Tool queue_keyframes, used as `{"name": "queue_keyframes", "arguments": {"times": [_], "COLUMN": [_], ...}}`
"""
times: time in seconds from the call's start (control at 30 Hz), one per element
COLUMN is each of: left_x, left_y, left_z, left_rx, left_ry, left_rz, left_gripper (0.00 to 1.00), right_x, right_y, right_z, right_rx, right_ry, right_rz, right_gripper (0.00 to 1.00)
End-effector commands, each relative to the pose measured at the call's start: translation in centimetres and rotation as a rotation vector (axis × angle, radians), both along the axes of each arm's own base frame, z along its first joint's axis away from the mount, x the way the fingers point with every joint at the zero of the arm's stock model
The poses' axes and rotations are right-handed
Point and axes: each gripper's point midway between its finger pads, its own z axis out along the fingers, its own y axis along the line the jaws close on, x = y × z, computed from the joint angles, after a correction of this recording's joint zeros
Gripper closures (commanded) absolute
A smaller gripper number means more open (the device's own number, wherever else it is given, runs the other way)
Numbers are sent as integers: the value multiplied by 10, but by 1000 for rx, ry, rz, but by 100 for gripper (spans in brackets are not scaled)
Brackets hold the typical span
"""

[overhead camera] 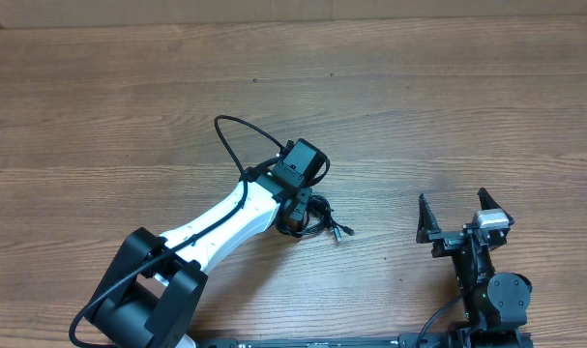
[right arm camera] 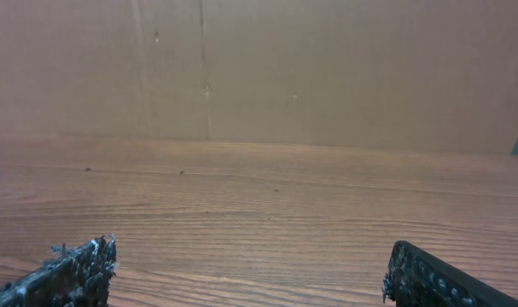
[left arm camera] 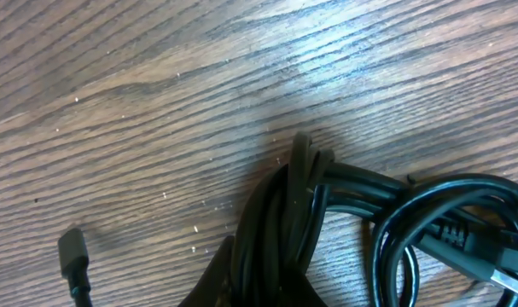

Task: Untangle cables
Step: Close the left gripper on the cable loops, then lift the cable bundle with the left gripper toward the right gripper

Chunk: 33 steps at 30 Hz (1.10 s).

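The cables (overhead camera: 319,217) lie as a small knotted black bundle at the table's middle, with a silver-tipped plug (overhead camera: 343,233) pointing right. My left gripper (overhead camera: 298,209) is down on the bundle's left part. In the left wrist view its dark fingers (left arm camera: 271,290) pinch a bunch of strands (left arm camera: 284,213). Loose loops (left arm camera: 438,222) lie to the right and a small plug end (left arm camera: 71,251) at the left. My right gripper (overhead camera: 457,208) is open and empty, apart from the bundle on its left. Its fingers (right arm camera: 250,281) frame only bare wood.
The wooden table (overhead camera: 419,106) stretches in all directions. A thicker black cable (overhead camera: 230,135) fixed to the left arm loops up behind its wrist. A brown cardboard wall (right arm camera: 327,68) stands at the table's far edge.
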Motion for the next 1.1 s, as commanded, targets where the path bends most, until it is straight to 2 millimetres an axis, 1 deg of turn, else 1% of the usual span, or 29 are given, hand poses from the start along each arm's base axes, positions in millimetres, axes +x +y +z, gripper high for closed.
{"name": "queue_keyframes", "arguments": {"times": [0.0,0.07,0.17,0.3,0.4,0.47,0.57,0.63,0.73,0.83,0.93,1.07], "left_x": [2,3,8,16,17,13,1,-8,-18,-21,-22,-23], "left_y": [2,1,-2,-11,-17,-23,-35,-41,-43,-40,-37,-37], "left_z": [0,5,26,75,119,143,175,190,207,218,224,226], "left_rx": [39,43,37,18,-16,-54,-128,-167,-196,-200,-199,-201], "left_ry": [-2,-5,-17,-64,-102,-113,-125,-128,-144,-178,-197,-202], "left_rz": [-49,-65,-70,-120,-169,-216,-335,-411,-468,-484,-480,-480], "left_gripper": [96,96,96,96,96,96,96,96,96,96,96,96], "right_x": [0,0,0,0,0,0,0,0,0,0,0,0], "right_y": [-1,-1,-1,-1,-1,-1,-1,-1,-1,-1,0,0], "right_z": [-2,-2,-2,-2,-2,-2,-2,-2,-2,-2,-2,-2], "right_rx": [-1,-1,-1,-1,-1,-1,-1,-1,-1,-1,-1,0], "right_ry": [-3,-3,-3,-4,-3,-3,-3,-3,-3,-3,-4,-4], "right_rz": [-3,-3,-3,-3,-3,-3,-3,-3,-3,-4,0,1], "right_gripper": [0,0,0,0,0,0,0,0,0,0,0,0]}}
